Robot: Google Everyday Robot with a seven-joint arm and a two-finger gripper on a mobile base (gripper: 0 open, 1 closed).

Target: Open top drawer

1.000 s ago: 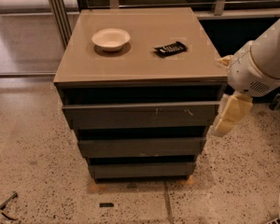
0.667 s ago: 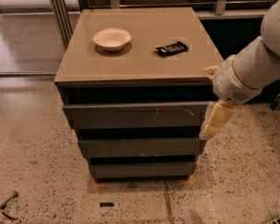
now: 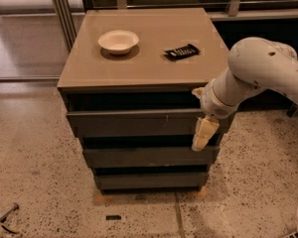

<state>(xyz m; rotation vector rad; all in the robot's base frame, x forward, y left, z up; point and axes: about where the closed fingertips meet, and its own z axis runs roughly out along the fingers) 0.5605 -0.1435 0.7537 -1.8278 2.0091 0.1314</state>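
A brown square cabinet (image 3: 139,68) stands in the middle of the picture on a speckled stone floor (image 3: 35,182). On its flat top, toward the upper left, sits a small white round bowl (image 3: 118,40). To the right of the bowl, and well apart from it, lies a flat black thing (image 3: 182,51); what it is cannot be told.

The front of the cabinet has three flat dark grey drawer fronts, one under the other. The top drawer (image 3: 134,124) is the widest one and runs across the middle of the picture, just under the cabinet top. It has a tiny pale scratch near its middle. A dark gap shows above it. Below it are the middle grey drawer (image 3: 149,156) and the bottom grey drawer (image 3: 149,180).

A thick white robot arm (image 3: 260,71) comes in from the right side of the picture. At its end, the pale cream gripper (image 3: 203,134) points down. It hangs in front of the right end of the top drawer, with its tip near that drawer's lower edge. Whether it touches the drawer cannot be told, but the gripper is spread wide open.

Two grey metal poles (image 3: 64,9) stand in the upper left. A small dark thing (image 3: 113,217) lies on the floor near the bottom.
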